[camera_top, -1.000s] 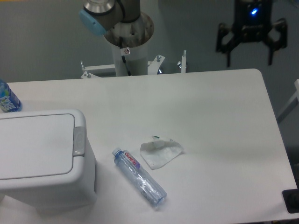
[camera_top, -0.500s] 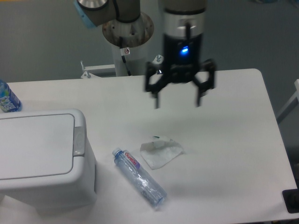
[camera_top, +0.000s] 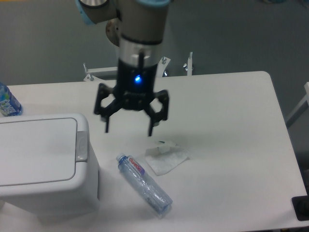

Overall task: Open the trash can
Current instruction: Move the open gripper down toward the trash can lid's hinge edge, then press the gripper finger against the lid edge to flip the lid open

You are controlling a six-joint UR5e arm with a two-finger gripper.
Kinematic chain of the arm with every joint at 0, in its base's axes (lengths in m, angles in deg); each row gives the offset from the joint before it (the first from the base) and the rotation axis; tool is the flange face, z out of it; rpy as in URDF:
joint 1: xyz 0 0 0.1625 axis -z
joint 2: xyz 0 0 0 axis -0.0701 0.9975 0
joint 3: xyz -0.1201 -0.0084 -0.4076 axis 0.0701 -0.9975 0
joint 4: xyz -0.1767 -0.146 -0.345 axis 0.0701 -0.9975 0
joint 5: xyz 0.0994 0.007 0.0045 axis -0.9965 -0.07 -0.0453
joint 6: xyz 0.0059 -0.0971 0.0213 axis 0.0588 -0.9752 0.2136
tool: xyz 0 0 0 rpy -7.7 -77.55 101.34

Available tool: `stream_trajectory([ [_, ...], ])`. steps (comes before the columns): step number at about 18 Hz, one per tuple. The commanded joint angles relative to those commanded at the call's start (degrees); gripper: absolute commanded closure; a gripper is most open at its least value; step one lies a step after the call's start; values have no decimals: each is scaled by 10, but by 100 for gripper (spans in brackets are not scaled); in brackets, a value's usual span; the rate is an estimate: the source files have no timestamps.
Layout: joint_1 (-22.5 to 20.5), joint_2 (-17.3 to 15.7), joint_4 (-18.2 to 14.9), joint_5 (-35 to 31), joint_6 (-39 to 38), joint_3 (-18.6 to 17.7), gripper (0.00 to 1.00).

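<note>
The gripper (camera_top: 128,130) hung above the desk (camera_top: 227,121), fingers (camera_top: 150,129) spread wide and grasping nothing, a blue light glowing on its body. The trash can (camera_top: 43,166) sat at the near left, lid flat and closed, grey button (camera_top: 82,146) on its right rim. A clear bottle (camera_top: 144,184) and crumpled tissue (camera_top: 166,158) lay just right of it.

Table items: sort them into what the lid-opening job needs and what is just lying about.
Needed for the job:
- trash can, lid down
- its grey push-button on the rim
- tool, open, in the air to the right of the can

Just lying about:
- clear plastic bottle lying on its side
- crumpled white wrapper
- blue-labelled bottle at the left edge
</note>
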Motion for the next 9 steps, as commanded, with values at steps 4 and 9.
stream_trajectory([
  [4, 4, 8, 0, 0, 1, -4, 0],
  [9, 13, 10, 0, -1, 1, -17, 0],
])
